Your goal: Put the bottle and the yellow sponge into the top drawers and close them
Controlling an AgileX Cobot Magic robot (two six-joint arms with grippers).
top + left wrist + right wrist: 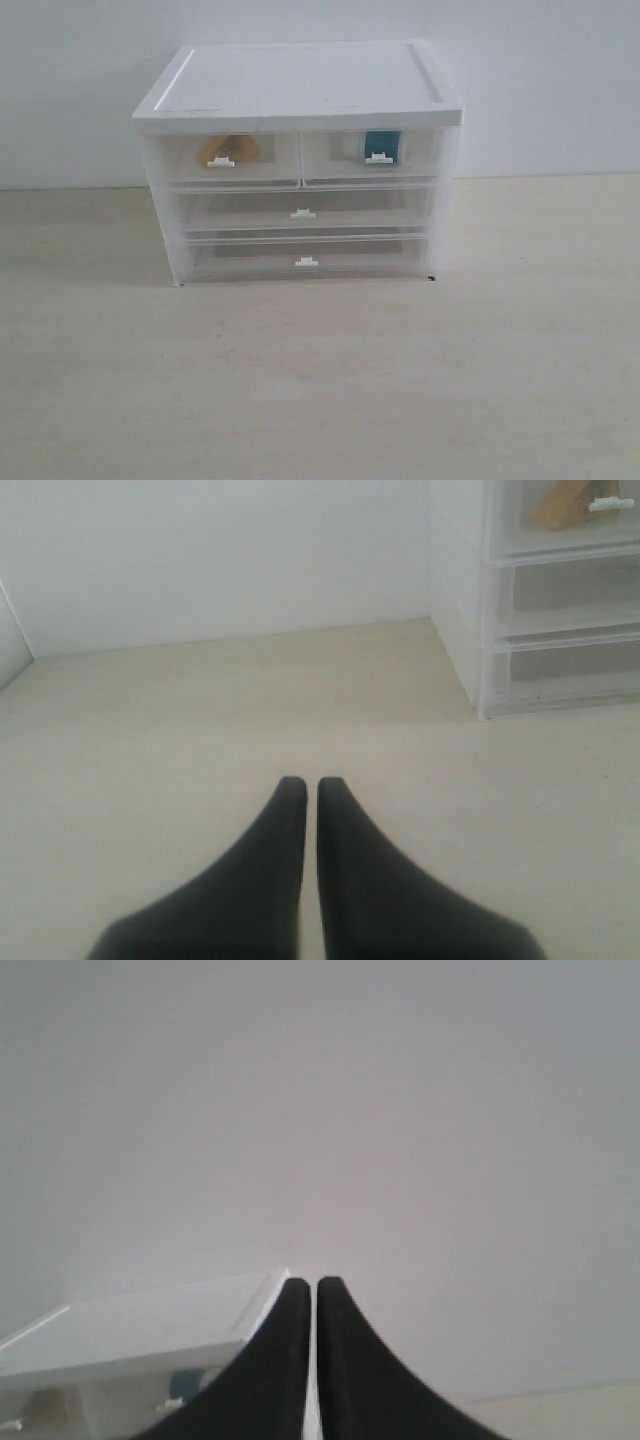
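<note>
A white drawer cabinet [300, 85] stands at the back of the table. Its two top drawers are pushed in. Through the left top drawer [222, 158] the yellow sponge [228, 148] shows, and it appears again in the left wrist view as the yellow sponge [565, 502]. Inside the right top drawer [372, 154] lies the bottle [382, 145], its teal label visible; the bottle [185, 1384] shows faintly in the right wrist view. My left gripper [303, 783] is shut and empty, low over the table to the cabinet's left. My right gripper [304, 1283] is shut and empty, raised near the cabinet's top. Neither arm appears in the exterior view.
Two full-width translucent drawers [303, 210] sit shut below the top pair. The pale wooden table [320, 380] stretches in front of the cabinet. A white wall [540, 80] stands behind it.
</note>
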